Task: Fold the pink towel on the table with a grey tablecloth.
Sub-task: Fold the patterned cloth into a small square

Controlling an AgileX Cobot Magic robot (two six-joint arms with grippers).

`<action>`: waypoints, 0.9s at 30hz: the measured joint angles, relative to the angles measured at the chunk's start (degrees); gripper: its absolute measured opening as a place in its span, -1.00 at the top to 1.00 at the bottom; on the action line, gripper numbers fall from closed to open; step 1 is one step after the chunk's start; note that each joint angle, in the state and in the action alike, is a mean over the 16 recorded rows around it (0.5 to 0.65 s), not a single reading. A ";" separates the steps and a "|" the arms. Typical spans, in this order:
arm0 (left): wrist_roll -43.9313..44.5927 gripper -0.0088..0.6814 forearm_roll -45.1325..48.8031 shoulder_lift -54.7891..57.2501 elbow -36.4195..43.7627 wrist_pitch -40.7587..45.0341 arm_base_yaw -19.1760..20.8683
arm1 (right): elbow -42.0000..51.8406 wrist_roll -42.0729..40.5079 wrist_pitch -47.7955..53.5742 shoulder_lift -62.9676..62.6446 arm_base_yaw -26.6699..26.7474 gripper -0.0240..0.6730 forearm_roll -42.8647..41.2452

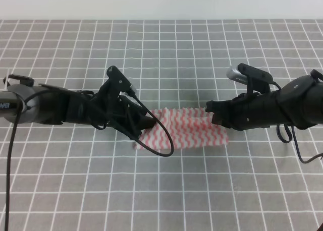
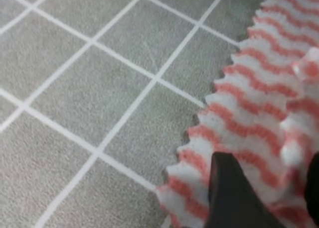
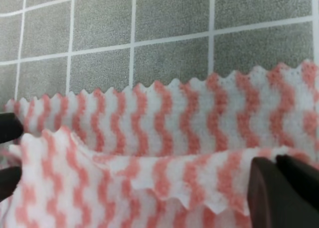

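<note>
Exterior high shows the pink towel [image 1: 184, 127] lying mid-table on the grey tablecloth [image 1: 161, 49], with the left gripper [image 1: 146, 123] at its left end and the right gripper [image 1: 212, 115] at its right. Right wrist shows dark fingers [image 3: 279, 188] pinched on a lifted edge; the left gripper's jaws seem clamped on cloth too, though less clearly. Both ends should probably travel together, level, keeping the fold line straight.

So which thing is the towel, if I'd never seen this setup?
Look at the grey gridded tablecloth filling the view, then midway between the two black arms. The pink towel lies there, the only pink-and-white wavy-striped cloth with zigzag edges.
</note>
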 joint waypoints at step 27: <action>-0.29 0.98 -0.15 -0.23 -0.03 -2.60 0.00 | 0.00 0.00 -0.13 -0.05 -0.01 0.97 -0.15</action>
